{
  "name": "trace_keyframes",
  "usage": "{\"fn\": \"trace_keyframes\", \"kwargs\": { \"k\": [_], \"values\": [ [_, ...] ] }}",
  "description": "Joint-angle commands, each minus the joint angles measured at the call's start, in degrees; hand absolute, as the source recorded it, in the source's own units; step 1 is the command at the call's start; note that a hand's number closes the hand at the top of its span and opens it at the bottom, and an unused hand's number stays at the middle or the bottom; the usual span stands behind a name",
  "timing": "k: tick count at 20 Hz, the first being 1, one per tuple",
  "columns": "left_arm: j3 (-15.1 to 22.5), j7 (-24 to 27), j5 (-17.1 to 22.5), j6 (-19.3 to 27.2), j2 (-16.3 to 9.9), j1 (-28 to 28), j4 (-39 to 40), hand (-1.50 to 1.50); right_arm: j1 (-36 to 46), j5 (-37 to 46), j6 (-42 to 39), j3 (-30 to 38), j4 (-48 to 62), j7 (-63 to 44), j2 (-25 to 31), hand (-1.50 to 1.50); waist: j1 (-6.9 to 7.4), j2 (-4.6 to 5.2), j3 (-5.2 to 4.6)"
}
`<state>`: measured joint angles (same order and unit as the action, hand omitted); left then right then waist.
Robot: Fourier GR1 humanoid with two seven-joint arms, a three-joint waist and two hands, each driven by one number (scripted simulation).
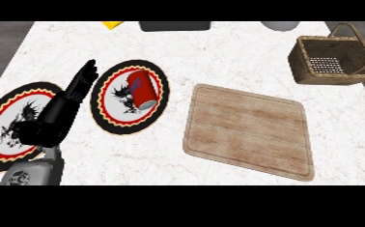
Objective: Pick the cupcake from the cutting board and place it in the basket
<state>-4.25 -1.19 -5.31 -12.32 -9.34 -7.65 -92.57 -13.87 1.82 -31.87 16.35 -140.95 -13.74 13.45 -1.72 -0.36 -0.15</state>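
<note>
The white marbled counter [214,52] takes up nearly everything I can see. On it, right of the middle, lies the wooden cutting board [248,130], set a little askew, with nothing showing on its top. I can't spot the cupcake anywhere on the board or elsewhere on the counter, so where it sits I cannot tell.

Left of the board lies a round plate [107,106] with a black, yellow and red rim, and a red drink can lies on its side on it, silver end towards the near edge. A second plate [16,103] of the same pattern is at the far left, partly cut off by the edge and partly covered by the robot's arm.

The wicker basket [308,71], with its arched handle, stands at the far right, well apart from the board's top corner.

The left hand [68,103] rises from the lower left between the two plates, fingers straight and held together, pointing away along the counter, holding nothing. The right hand shows nowhere.

Along the far edge sit a dark tray-like object [175,26], a grey round thing [279,25] and a small yellow piece [112,24], all cut off
</note>
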Motion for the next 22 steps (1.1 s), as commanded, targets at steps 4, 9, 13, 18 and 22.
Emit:
{"fn": "trace_keyframes", "kwargs": {
  "k": [4, 9, 13, 18, 22],
  "values": [
    [-0.78, 0.55, 0.70, -0.92, -0.57, -2.40, 2.63, 0.00, 9.22, -16.07, 4.19, 14.38, -6.59, -19.06, 11.09, 1.50, 0.76, 0.22, -0.02],
    [-0.18, 0.38, 0.60, -1.39, -0.33, -2.35, 2.33, 0.00, 25.18, -17.83, 8.79, 16.09, 4.07, -30.24, 21.83, 1.50, 1.82, 0.31, 0.03],
    [-0.73, -1.06, 1.80, -2.45, -0.98, -1.97, 0.31, 0.00, 34.92, -13.46, 12.67, 12.35, 12.98, -34.76, 27.27, 1.50, 2.48, 0.40, 0.05],
    [-0.41, 0.08, 1.88, -3.50, -1.18, -0.60, 0.44, 0.00, 44.76, -8.68, 15.97, 10.30, 24.88, -32.82, 30.58, 1.50, 2.70, 0.43, 0.08],
    [-0.54, -1.14, 1.59, -2.50, -0.52, -4.49, 2.46, 0.00, 49.60, -3.73, 19.15, 9.64, 36.20, -27.23, 30.32, 1.50, 2.56, 0.57, 0.11]
  ]
}}
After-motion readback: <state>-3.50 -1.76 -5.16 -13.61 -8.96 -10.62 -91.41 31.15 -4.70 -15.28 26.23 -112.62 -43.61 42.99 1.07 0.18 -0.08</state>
